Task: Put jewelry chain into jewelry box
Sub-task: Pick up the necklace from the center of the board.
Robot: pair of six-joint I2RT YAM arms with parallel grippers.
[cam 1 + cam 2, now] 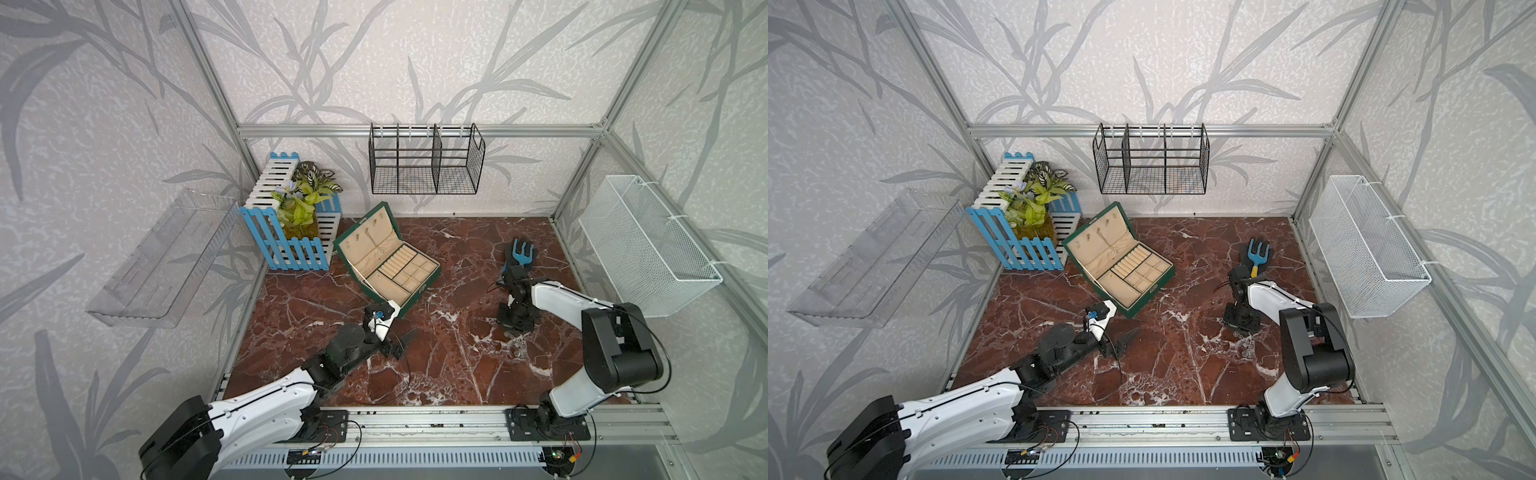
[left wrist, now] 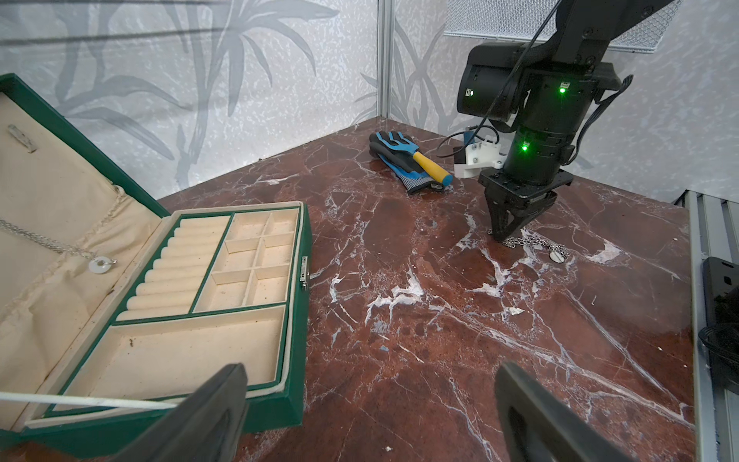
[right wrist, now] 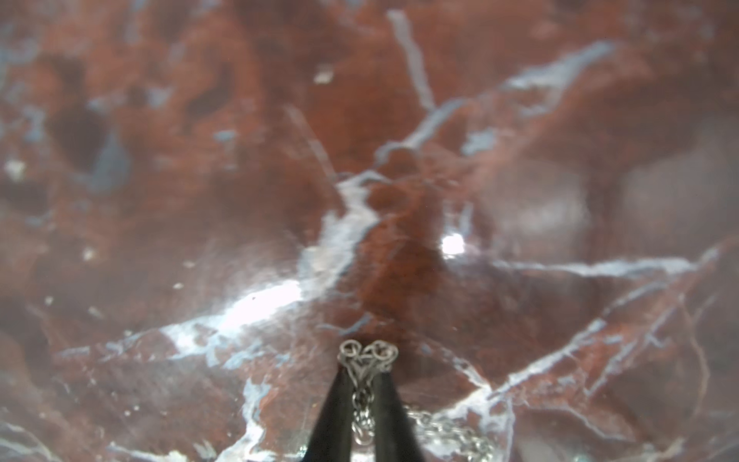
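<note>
The jewelry chain [image 3: 367, 358] lies on the tabletop [image 1: 457, 374] at the right of the scene. The right gripper [image 3: 366, 376] stands upright over it, its tips pinched together on a bunch of links while the rest trails along the surface. We find the jewelry box [image 1: 422, 291] well apart, to the left and farther back, lid raised (a thin necklace [image 2: 48, 242] hangs inside the lid). The left gripper [image 2: 372, 372] hovers at the box's near corner, jaws spread wide. The tabletop is glossy red-brown marble with white veins. Grey leaf-patterned wallpaper [image 1: 415, 62] lines the walls inside an aluminium frame [image 1: 311, 131]. A black wire basket [image 1: 415, 192] hangs on the far wall, a white mesh basket [image 1: 648, 245] on the right, a clear shelf [image 1: 162, 257] on the left.
</note>
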